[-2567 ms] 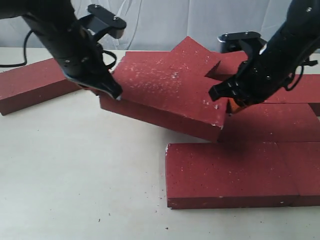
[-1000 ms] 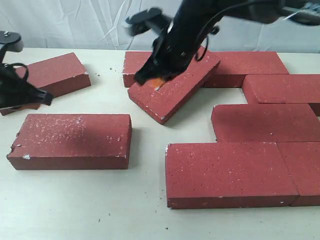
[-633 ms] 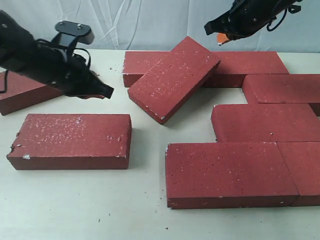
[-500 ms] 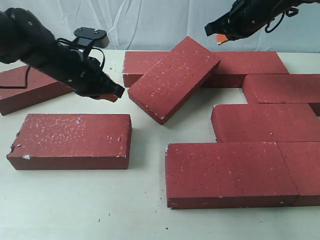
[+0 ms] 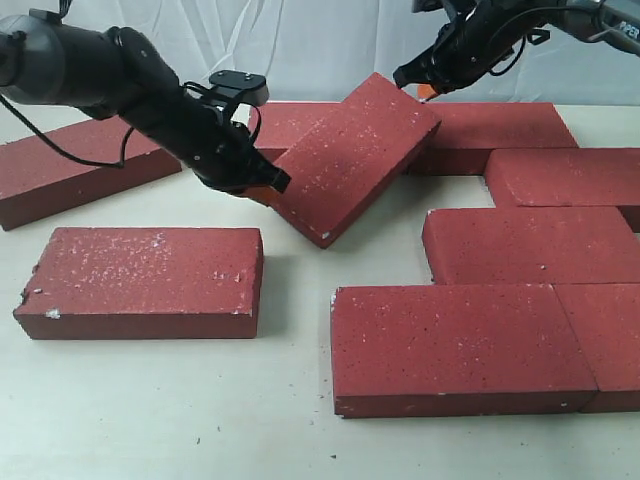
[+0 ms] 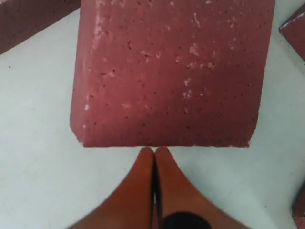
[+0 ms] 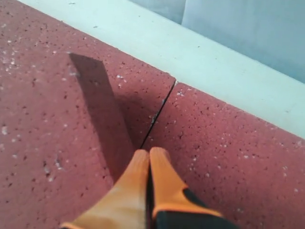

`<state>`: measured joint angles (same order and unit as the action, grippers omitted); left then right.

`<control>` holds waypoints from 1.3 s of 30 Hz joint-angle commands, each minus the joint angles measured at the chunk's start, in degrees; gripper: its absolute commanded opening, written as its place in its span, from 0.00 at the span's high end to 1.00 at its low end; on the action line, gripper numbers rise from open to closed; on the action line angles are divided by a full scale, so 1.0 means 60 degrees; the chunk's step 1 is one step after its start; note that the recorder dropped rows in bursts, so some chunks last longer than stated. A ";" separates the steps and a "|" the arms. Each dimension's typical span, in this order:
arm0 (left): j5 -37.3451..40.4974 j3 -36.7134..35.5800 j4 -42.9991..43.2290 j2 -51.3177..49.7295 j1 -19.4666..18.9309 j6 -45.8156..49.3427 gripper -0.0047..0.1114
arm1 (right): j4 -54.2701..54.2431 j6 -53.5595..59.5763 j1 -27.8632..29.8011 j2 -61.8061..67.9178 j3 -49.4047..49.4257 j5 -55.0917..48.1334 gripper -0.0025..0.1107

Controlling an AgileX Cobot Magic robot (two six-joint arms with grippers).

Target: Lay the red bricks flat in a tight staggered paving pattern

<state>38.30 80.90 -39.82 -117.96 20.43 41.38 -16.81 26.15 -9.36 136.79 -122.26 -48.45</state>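
Note:
Several red bricks lie on the table. One red brick (image 5: 345, 155) (image 6: 171, 71) sits skewed and tilted, its far end propped on a back-row brick (image 5: 285, 120). My left gripper (image 5: 270, 185) (image 6: 155, 150) is shut and empty, its tips touching the low short end of that tilted brick. My right gripper (image 5: 420, 88) (image 7: 150, 152) is also shut and empty, hovering at the brick's raised far corner, just above a seam (image 7: 159, 112) between two bricks. A loose brick (image 5: 145, 280) lies flat at the front left.
Flat bricks form rows on the right: a back brick (image 5: 495, 125), two staggered ones (image 5: 565, 175) (image 5: 530, 245), and a front pair (image 5: 460, 345) (image 5: 612, 340). Another brick (image 5: 85, 165) lies angled at the far left. A white curtain hangs behind the table.
My left gripper has moved right, up to the tilted brick's low end. My right gripper has come down and left to its raised corner. No brick has moved in the last second.

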 commanded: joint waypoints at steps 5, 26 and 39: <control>-0.0043 0.0319 0.1032 -0.0315 0.0040 -0.0581 0.96 | 0.0363 -0.0019 0.0118 0.0299 -0.0455 0.0134 0.99; -0.1045 0.0319 0.0852 -0.0605 0.0352 -0.0581 0.96 | 0.0270 0.0388 0.0100 0.0226 -0.0455 -0.0726 0.99; -0.1265 0.0319 0.0954 0.0908 0.0291 -0.0544 0.96 | 0.0221 0.0388 0.0040 -0.0724 -0.0455 -0.2623 0.99</control>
<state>31.09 82.37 -33.02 -116.64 22.21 38.34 -13.08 28.21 -8.55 134.53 -124.62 -59.19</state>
